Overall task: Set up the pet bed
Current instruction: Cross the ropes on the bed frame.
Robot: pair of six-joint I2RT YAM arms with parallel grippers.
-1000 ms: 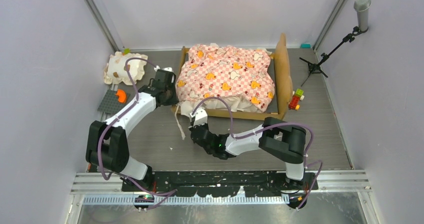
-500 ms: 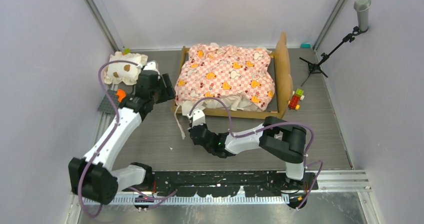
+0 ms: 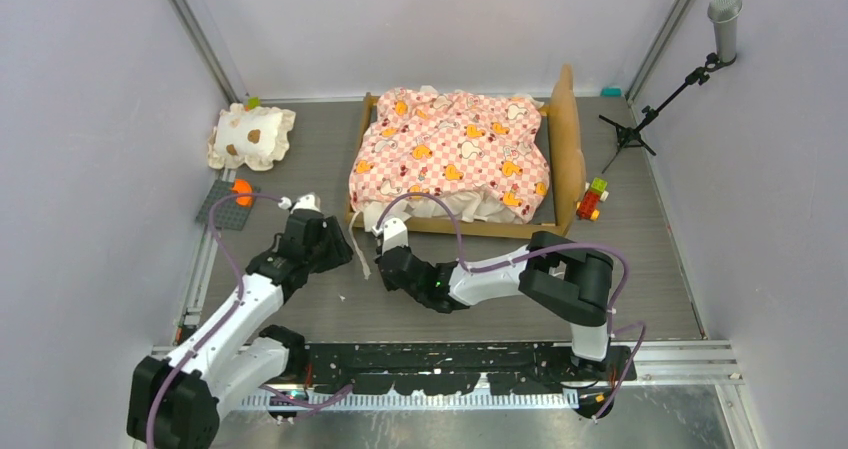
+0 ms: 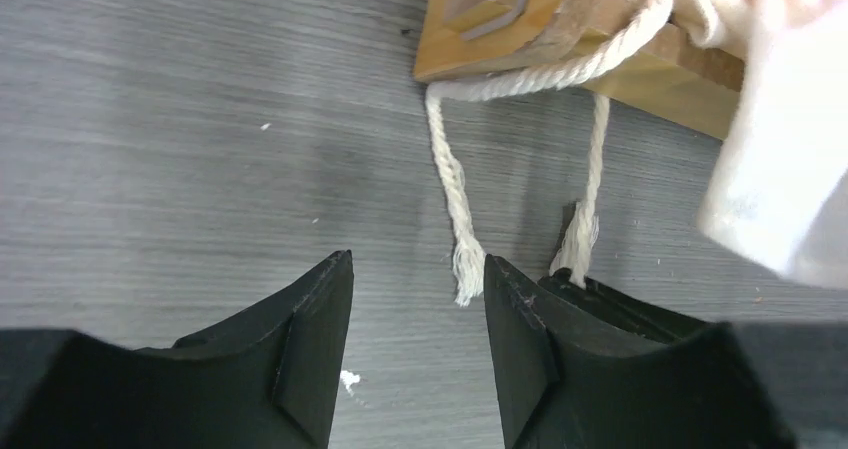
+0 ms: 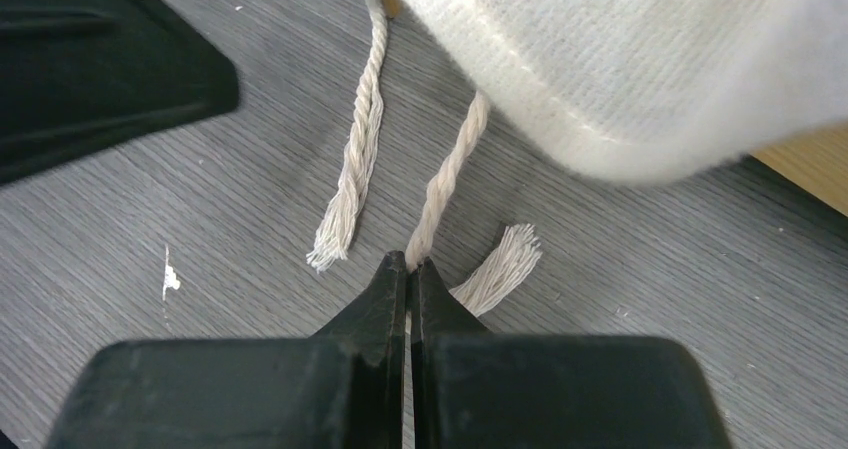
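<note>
The pet bed [image 3: 566,134], a light-wood frame with its headboard on the right, stands at the back centre under a rumpled pink checkered mattress [image 3: 450,154]. Two white cords hang from its near left corner [image 4: 480,29] onto the floor. My right gripper [image 5: 410,265] is shut on one cord [image 5: 447,181] just above its frayed end. The other cord [image 4: 452,184] lies loose, its end beside the right finger of my left gripper [image 4: 418,274], which is open and empty. In the top view the left gripper [image 3: 340,252] and right gripper [image 3: 381,260] sit close together.
A cream spotted pillow [image 3: 250,136] lies at the back left. A grey baseplate [image 3: 222,209] with an orange piece sits near the left wall. Toy bricks [image 3: 594,197] lie right of the headboard, and a microphone stand [image 3: 640,119] stands at the back right.
My left arm has drawn back from the bed's left corner toward the near edge and its jaws have opened. The right gripper still holds the cord in nearly the same spot.
</note>
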